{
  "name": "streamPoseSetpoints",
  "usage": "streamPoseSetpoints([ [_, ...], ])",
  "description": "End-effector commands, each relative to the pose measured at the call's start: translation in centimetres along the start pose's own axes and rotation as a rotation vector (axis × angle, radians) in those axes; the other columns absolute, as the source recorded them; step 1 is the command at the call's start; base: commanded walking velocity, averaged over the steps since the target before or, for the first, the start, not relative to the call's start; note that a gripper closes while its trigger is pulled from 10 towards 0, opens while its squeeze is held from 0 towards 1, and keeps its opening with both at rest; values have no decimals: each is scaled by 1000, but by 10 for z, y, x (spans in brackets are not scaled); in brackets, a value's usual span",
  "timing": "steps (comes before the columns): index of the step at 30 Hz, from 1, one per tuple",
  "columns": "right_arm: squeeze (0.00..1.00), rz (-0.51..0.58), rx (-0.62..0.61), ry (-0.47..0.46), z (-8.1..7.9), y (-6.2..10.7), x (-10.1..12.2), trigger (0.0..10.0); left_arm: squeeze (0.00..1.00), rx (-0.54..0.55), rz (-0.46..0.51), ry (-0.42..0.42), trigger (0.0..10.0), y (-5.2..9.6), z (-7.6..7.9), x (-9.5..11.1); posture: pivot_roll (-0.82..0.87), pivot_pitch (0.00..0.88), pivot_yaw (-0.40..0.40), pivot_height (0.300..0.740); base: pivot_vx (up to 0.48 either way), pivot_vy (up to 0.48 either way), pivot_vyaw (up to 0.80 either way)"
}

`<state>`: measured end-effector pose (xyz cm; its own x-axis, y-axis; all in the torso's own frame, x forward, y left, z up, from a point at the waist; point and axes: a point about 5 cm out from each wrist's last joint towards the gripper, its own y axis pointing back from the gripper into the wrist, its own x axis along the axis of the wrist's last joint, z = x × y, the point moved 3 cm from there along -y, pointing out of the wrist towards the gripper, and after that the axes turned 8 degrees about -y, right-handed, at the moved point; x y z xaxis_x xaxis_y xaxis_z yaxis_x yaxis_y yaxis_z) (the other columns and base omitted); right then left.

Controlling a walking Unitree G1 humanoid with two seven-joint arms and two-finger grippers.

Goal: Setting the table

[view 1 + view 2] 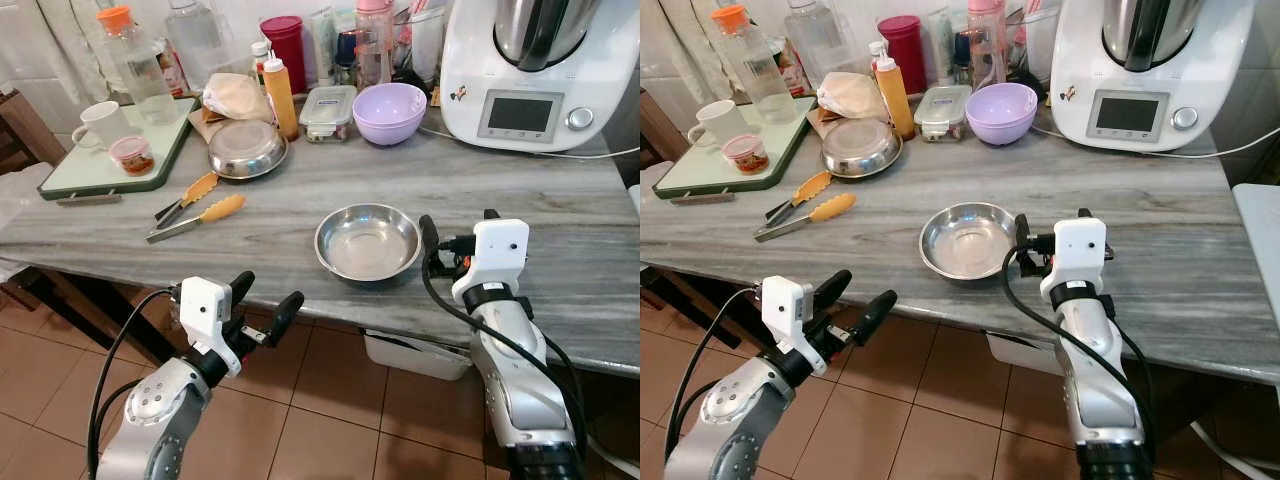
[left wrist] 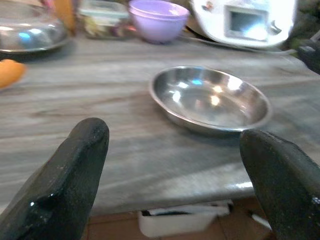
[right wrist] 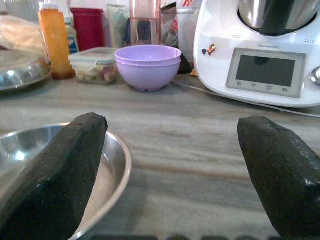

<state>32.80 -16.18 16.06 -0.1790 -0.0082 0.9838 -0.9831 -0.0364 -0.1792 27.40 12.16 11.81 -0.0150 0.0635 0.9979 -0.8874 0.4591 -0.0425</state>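
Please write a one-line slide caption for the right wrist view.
Open right end effector beside the shallow round steel dish on the grey marble table, facing a lilac plastic bowl.

My left gripper [image 1: 262, 300] hangs low w/ both black fingers [image 2: 65, 185] spread wide apart, nothing between them, pointing fwd, about level. Left arm [image 1: 150, 420] bent, silver forearm rising from below, black cable looping along it. My right gripper [image 1: 455, 225] sits at the same height as the left but further fwd, fingers [image 3: 50, 180] also wide open, empty. Right arm [image 1: 515, 380] reaches nearly straight ahead, white wrist block on top, cables wrapped round the forearm.
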Motion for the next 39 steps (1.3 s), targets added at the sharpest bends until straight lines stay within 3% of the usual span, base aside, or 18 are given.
streamPoseSetpoints([
  [1, 1000, 8, 24, 7, -6, 3, 4, 10000, 0, 88, -7, -25, 10000, 4, -12, -3, -173, 74, 102, 740, 0, 0, 0],
  [10, 1000, -15, 28, -4, -2, 10, -2, 10000, 0, 318, -46, -108, 10000, 13, -33, -15, -162, 59, 85, 740, 0, 0, 0],
  [12, 1000, -57, -2, -16, 1, 11, -9, 10000, 0, 410, -63, -102, 10000, 18, -43, -18, -165, 80, 90, 740, 0, 0, 0],
  [14, 1000, -65, -8, -25, 2, 12, -10, 10000, 0, 433, -66, -98, 10000, 19, -45, -19, -166, 78, 95, 740, 0, 0, -384],
  [15, 357, -72, -2, -28, 1, 12, -12, 10000, 0, 462, -82, -109, 10000, 20, -47, -22, -161, 69, 96, 740, 0, 0, -756],
  [16, 0, -77, 2, -30, 0, 13, -13, 10000, 0, 478, -95, -123, 10000, 21, -48, -24, -161, 69, 96, 740, 0, 0, -738],
  [28, 0, -80, 34, -46, -6, 10, -14, 10000, 0, 483, -101, -128, 10000, 21, -48, -26, -154, 71, 97, 740, 0, 0, -733],
  [39, 0, -82, 85, -62, -18, 12, -16, 10000, 0, 507, -120, -132, 10000, 26, -50, -30, -151, 69, 92, 740, 0, 0, 0],
])
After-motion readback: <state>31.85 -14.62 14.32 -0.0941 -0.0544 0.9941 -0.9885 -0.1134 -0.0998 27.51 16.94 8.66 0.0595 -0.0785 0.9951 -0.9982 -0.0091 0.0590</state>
